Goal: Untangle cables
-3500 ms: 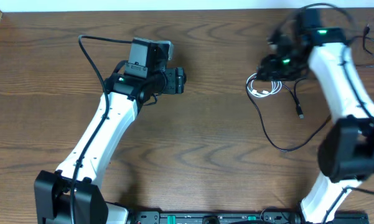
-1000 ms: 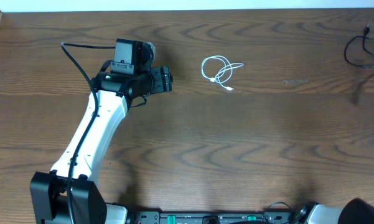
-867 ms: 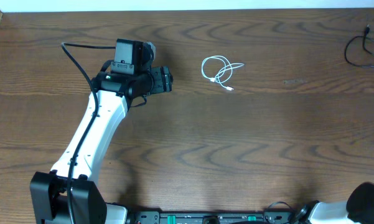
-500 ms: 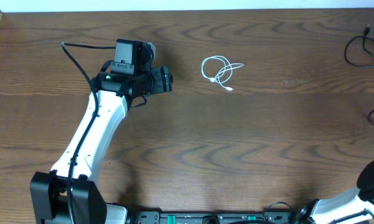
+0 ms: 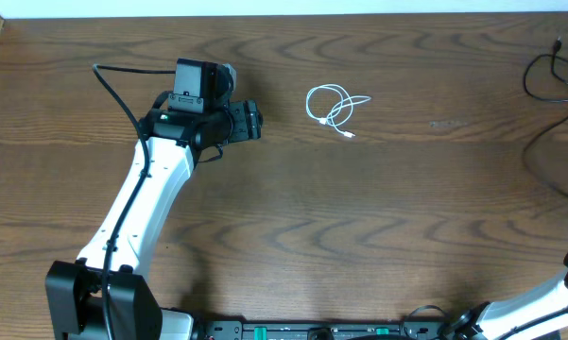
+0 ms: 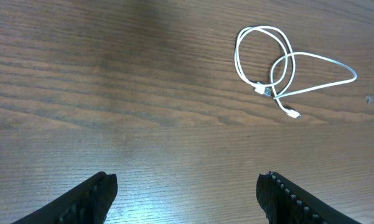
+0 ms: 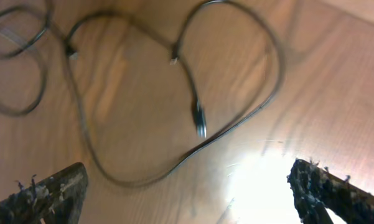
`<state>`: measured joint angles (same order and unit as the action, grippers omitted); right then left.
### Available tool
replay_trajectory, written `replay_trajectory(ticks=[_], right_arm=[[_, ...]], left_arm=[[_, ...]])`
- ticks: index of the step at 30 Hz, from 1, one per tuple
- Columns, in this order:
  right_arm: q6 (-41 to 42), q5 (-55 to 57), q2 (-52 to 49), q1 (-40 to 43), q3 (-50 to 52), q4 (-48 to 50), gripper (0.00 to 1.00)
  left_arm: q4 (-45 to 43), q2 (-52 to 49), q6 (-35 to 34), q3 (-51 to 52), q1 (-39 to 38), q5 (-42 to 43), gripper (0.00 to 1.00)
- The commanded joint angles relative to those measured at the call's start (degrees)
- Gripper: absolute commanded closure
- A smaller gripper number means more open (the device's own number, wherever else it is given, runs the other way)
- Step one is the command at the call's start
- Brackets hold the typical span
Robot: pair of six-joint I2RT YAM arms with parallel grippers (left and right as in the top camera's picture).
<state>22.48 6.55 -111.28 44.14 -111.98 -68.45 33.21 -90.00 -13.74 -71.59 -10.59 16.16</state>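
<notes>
Left arm (image 5: 142,203) outstretched, left tool (image 6: 187,180) released; right tool (image 7: 188,168) released over black cable (image 7: 199,119)

The table (image 5: 406,208) is dark brown wood with wavy grain, smooth with a light sheen — a bright glare sits at 5 o'clock in the right wrist view. The white cable (image 5: 333,104), at 1 o'clock overhead, has a smooth, faintly glossy plastic sheath. The black cable (image 7: 199,119) looks matt, though blurred. The left arm (image 5: 142,208) wears smooth white plastic shells. The left gripper (image 6: 187,176) has matt black fingers (image 6: 286,193) with finely ridged edges — those of the right gripper (image 7: 188,165) look rough and frayed.
</notes>
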Motion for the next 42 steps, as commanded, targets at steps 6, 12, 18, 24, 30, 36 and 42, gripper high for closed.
replay_trajectory(ticks=[6,12,18,24,30,36,42], right_arm=[[-17.4,-33.5,3.3,-8.2,-0.7,-1.3,0.06],[-18.3,-35.5,0.6,-28.0,1.0,5.3,0.05],[-7.8,-35.0,-6.6,-41.4,1.2,11.1,0.15],[5.5,-33.7,-15.6,-50.1,1.2,18.0,0.32],[15.8,-25.9,-21.2,-56.5,1.2,22.2,0.39],[17.8,-23.1,-24.2,-59.2,1.2,23.9,0.45],[15.4,-14.0,-26.0,-62.7,1.2,22.9,0.54]], left_arm=[[-0.1,0.1,-0.5,0.1,0.2,-0.4,0.23],[-0.7,0.1,-0.2,0.1,0.2,-5.6,0.23],[-0.5,0.1,0.0,0.1,0.2,-5.8,0.23],[-0.9,0.1,0.0,0.1,0.2,-5.8,0.23],[-1.1,0.1,0.0,0.1,0.2,-5.8,0.23],[-0.7,0.1,0.0,0.1,0.2,-5.8,0.23],[-0.6,0.1,0.0,0.1,0.2,-5.8,0.23]])
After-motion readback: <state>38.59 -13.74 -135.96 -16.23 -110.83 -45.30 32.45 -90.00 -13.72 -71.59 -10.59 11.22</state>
